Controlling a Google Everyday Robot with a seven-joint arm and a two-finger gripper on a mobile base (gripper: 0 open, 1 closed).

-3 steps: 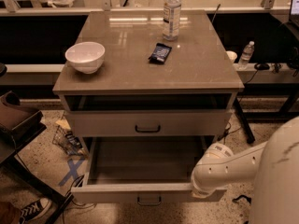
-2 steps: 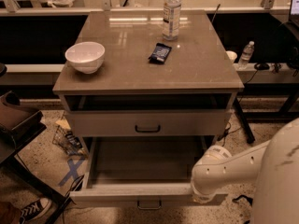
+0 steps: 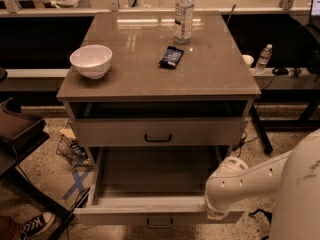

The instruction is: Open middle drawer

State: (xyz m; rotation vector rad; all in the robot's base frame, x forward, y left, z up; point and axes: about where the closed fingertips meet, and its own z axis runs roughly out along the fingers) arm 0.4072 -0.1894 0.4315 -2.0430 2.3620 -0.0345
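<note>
The middle drawer (image 3: 150, 176) stands pulled far out of the grey-beige cabinet, and its pale inside is bare. Its front panel (image 3: 125, 217) is at the bottom of the view, with the small dark bar handle (image 3: 160, 223) at its centre. My gripper (image 3: 216, 213) is at the end of the white arm (image 3: 250, 181), against the right end of that front panel, to the right of the handle. Above the drawer is another front panel with a like handle (image 3: 158, 138), with a dark gap over it.
On the cabinet top (image 3: 210, 74) stand a white bowl (image 3: 91, 60), a clear bottle (image 3: 184, 13) and a dark snack packet (image 3: 171, 57). A dark stand (image 3: 20, 134) and a shoe (image 3: 30, 225) are at the left. A small bottle (image 3: 263, 58) and cables lie at the right.
The middle drawer has slid further out toward the camera. My arm's end has moved toward the camera with the drawer's front.
</note>
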